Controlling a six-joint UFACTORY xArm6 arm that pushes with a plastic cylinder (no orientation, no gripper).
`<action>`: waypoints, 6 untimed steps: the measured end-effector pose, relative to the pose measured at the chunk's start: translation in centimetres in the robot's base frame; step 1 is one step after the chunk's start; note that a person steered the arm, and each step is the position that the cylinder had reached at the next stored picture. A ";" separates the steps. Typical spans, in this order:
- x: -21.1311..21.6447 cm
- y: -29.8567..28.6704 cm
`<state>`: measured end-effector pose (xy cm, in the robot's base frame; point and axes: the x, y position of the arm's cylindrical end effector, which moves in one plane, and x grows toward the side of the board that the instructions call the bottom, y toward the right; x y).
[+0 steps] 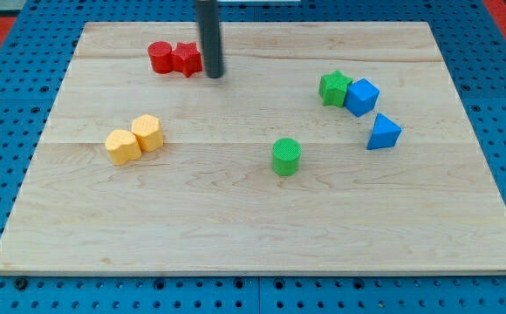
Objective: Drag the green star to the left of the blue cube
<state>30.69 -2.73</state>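
Note:
The green star [333,88] lies at the view's upper right, touching the left side of the blue cube [362,96]. My tip [214,75] is the lower end of the dark rod at the view's top centre. It stands just right of two red blocks and well left of the green star, apart from it.
Two red blocks [174,58] sit side by side at the top left of the wooden board [235,218]. Two yellow blocks [135,139] sit at the left. A green cylinder [286,156] stands in the middle. A blue triangular block [382,133] lies below the blue cube.

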 end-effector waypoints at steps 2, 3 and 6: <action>-0.2 14.5; 3.7 11.2; 3.4 16.0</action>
